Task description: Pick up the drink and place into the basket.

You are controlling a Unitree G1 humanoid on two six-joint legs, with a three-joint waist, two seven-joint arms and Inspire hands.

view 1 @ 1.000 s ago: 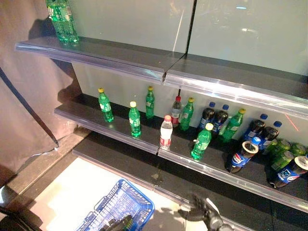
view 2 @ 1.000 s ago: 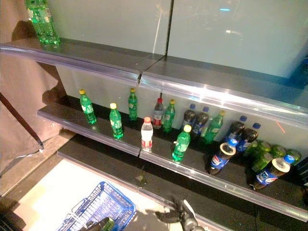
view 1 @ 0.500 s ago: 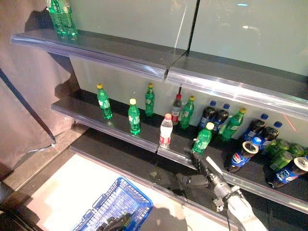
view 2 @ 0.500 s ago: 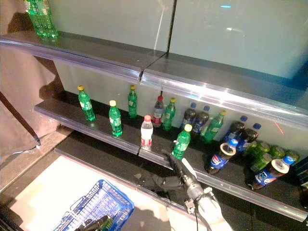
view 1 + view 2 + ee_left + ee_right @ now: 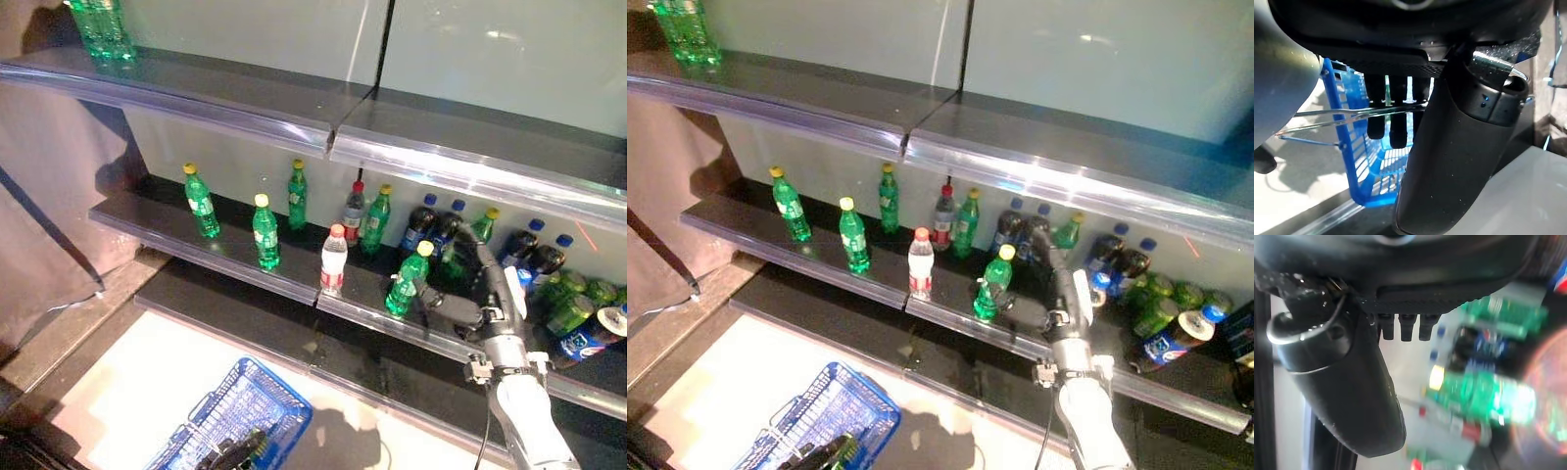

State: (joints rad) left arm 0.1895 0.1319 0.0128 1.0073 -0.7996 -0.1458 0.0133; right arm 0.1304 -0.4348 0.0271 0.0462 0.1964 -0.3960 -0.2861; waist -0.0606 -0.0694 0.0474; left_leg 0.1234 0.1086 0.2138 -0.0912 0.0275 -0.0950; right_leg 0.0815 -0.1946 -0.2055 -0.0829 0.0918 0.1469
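A green bottle with a yellow cap (image 5: 407, 280) stands near the front edge of the middle shelf (image 5: 147, 223). My right hand (image 5: 493, 294) is open just right of it, fingers straight and pointing up toward the dark bottles behind, thumb reaching toward the green bottle without touching. The right wrist view shows the green bottle (image 5: 1479, 394) past my straight fingers (image 5: 1400, 328). My left hand (image 5: 235, 454) is shut on the thin wire handles (image 5: 1352, 115) of the blue basket (image 5: 230, 416), which hangs low at the left.
More green bottles (image 5: 265, 232), a clear bottle with a red cap (image 5: 334, 259) and dark cola bottles (image 5: 423, 223) stand on the middle shelf. Bottles stand upright at the right (image 5: 588, 338). An upper shelf (image 5: 245, 98) juts out overhead. A brown curtain (image 5: 39, 196) hangs at the left.
My right hand has risen from floor level up to the middle shelf and now stands beside the green bottle. The camera has shifted slightly. The basket still hangs low.
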